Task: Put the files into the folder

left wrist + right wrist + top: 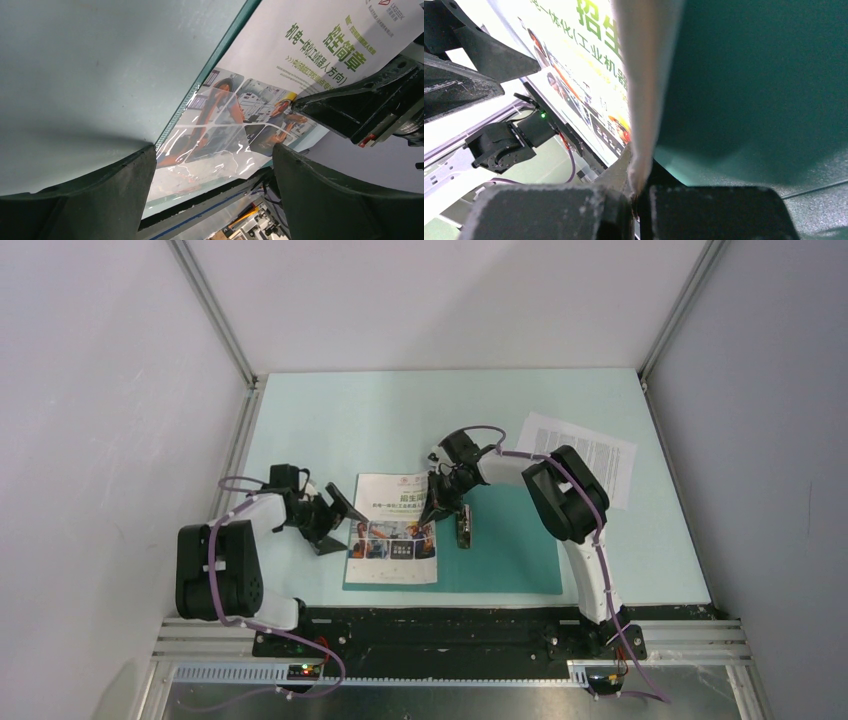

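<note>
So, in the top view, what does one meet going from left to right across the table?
Open black left gripper → white brochure page with colourful photos → black right gripper → small metal clip → white sheet of dense black text.

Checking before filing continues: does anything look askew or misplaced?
Yes. The text sheet lies tilted at the far right of the table, apart from the folder, while the brochure page lies on the folder's left half.
</note>
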`<action>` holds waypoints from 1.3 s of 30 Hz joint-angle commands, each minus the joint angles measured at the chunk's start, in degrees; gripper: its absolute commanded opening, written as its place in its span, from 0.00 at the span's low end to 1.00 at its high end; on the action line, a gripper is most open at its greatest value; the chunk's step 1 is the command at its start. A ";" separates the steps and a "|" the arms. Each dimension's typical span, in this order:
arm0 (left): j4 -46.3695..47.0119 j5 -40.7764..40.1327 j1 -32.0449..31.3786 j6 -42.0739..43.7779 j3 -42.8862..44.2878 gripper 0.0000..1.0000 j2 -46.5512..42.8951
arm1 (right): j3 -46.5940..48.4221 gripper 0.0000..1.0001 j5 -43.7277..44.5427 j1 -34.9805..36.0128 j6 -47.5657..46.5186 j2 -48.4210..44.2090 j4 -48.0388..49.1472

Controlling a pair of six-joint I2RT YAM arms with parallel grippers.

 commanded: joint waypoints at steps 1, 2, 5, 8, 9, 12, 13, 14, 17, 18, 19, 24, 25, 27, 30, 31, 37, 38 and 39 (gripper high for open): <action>1.23 -11.04 -1.43 2.56 -2.82 0.96 0.08 | 1.66 0.00 -1.15 1.35 -2.50 -1.35 -1.53; 1.23 -11.30 -1.48 2.63 -2.91 0.96 -0.63 | 1.78 0.01 -1.18 1.34 -2.76 -1.15 -1.70; 0.61 -11.59 -1.48 2.94 -2.35 0.96 -1.82 | 4.14 0.20 0.13 0.81 -4.97 -1.69 -5.78; -0.32 -11.49 -1.54 3.42 -1.28 0.96 -2.64 | 6.15 0.50 5.65 -0.88 -8.09 -3.87 -13.19; -0.70 -11.48 -1.53 3.65 -0.70 0.96 -2.72 | 6.76 0.59 6.26 -1.25 -8.45 -5.08 -14.34; -1.20 -12.53 -1.45 4.12 0.47 0.97 -2.96 | 7.87 0.97 8.31 -3.13 -9.43 -7.07 -18.46; -1.53 -13.74 -1.44 4.60 1.25 0.99 -3.08 | 8.18 0.98 8.87 -3.82 -10.03 -7.88 -19.12; -1.69 -14.42 -1.50 4.85 1.67 0.99 -3.16 | 8.92 0.99 10.23 -4.08 -10.43 -8.29 -20.46; -2.09 -17.03 -1.48 6.34 4.60 1.00 -3.58 | 10.42 0.99 13.22 -5.95 -12.72 -10.58 -22.30; -2.13 -17.96 -1.46 6.78 5.56 1.00 -3.80 | 11.10 0.99 14.60 -6.42 -13.45 -11.18 -22.81; -2.17 -18.47 -1.46 7.81 6.59 1.00 -4.24 | 11.60 1.00 15.35 -7.33 -15.12 -12.51 -23.06; -2.19 -22.00 -1.52 13.10 11.96 1.00 -6.22 | 9.00 1.00 15.68 -9.77 -28.04 -20.82 -20.77; -2.20 -22.55 -1.48 13.63 12.57 1.00 -6.58 | 8.57 0.99 14.66 -9.81 -34.17 -21.79 -20.81; -2.24 -23.60 -1.46 15.16 14.39 1.00 -6.84 | 6.56 0.99 12.93 -9.51 -43.72 -24.06 -22.31; -2.42 -23.29 -1.46 17.40 17.34 1.00 -6.54 | 2.93 0.99 9.27 -8.74 -62.52 -26.70 -26.18; -2.44 -23.20 -1.48 17.89 17.89 1.00 -6.47 | 0.81 0.99 8.88 -8.56 -65.86 -27.24 -26.99; -2.55 -23.16 -2.26 22.20 20.98 1.00 -5.06 | -7.97 0.99 10.27 -7.27 -85.86 -31.12 -22.27; -2.55 -23.18 -2.47 22.61 21.28 1.00 -4.73 | -8.40 1.00 10.01 -6.73 -89.34 -31.03 -22.17; -2.55 -23.06 -2.57 22.56 21.31 1.00 -4.55 | -9.14 0.99 9.77 -6.50 -90.69 -30.70 -21.88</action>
